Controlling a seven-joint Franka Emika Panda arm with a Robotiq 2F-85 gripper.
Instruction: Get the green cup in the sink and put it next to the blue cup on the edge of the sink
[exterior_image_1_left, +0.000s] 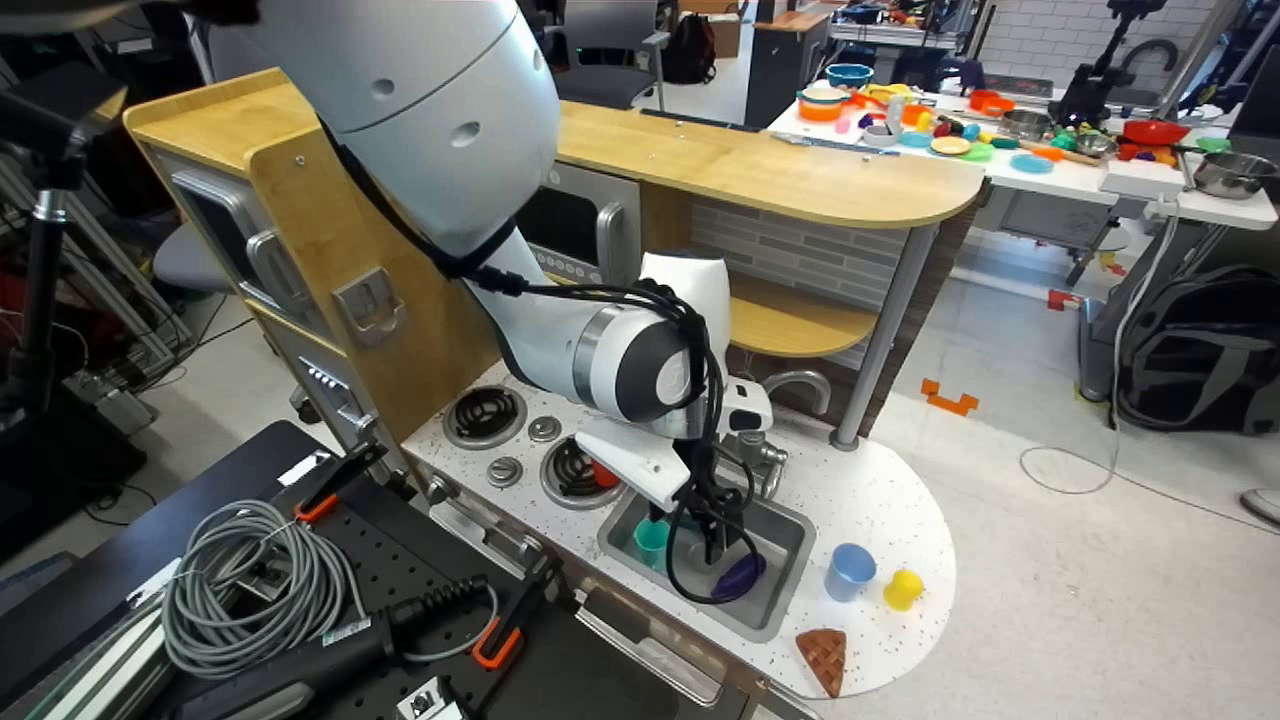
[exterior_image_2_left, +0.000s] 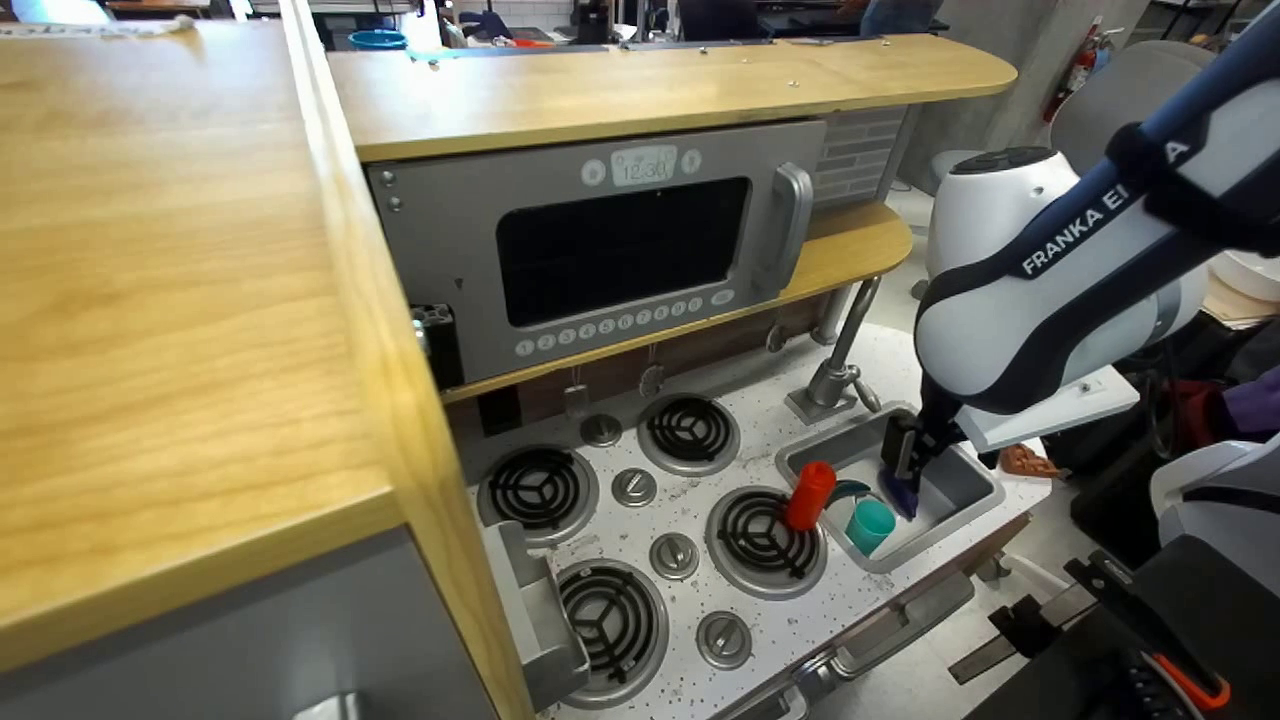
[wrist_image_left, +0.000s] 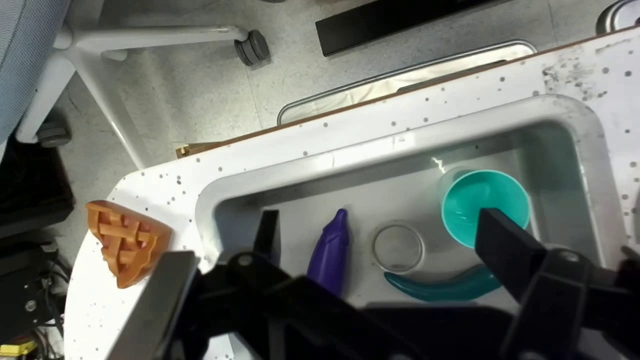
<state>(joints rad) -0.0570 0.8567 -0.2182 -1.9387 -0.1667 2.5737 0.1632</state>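
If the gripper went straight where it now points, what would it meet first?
Probably the sink floor, near the purple toy. Depth is unclear: in the wrist view one finger of the gripper overlaps the green cup, so its rim might come first.

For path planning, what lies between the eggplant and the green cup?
Wrist view: between eggplant and green cup lies the drain, beside a curved green toy.

Robotics lab w/ a toy kitchen (exterior_image_1_left: 750, 178) set up in it: speckled counter (exterior_image_1_left: 892, 515), burners (exterior_image_2_left: 692, 430), sink (wrist_image_left: 362, 151), microwave (exterior_image_2_left: 620, 245) w/ a 12:30 display (exterior_image_2_left: 645, 167). Lab bc of big robot arm (exterior_image_1_left: 450, 150), dark bench (exterior_image_1_left: 590, 665) w/ coiled cable (exterior_image_1_left: 205, 585) & clamps (exterior_image_1_left: 520, 600), office chairs (exterior_image_1_left: 610, 85) in bkgd, backpack (exterior_image_1_left: 1200, 350) on flr (exterior_image_1_left: 1010, 570), table (exterior_image_1_left: 1080, 182) w/ lots of toy dishes (exterior_image_1_left: 820, 110) etc., plus fire ext. (exterior_image_2_left: 1074, 75) near the grey wall (exterior_image_2_left: 1000, 25).
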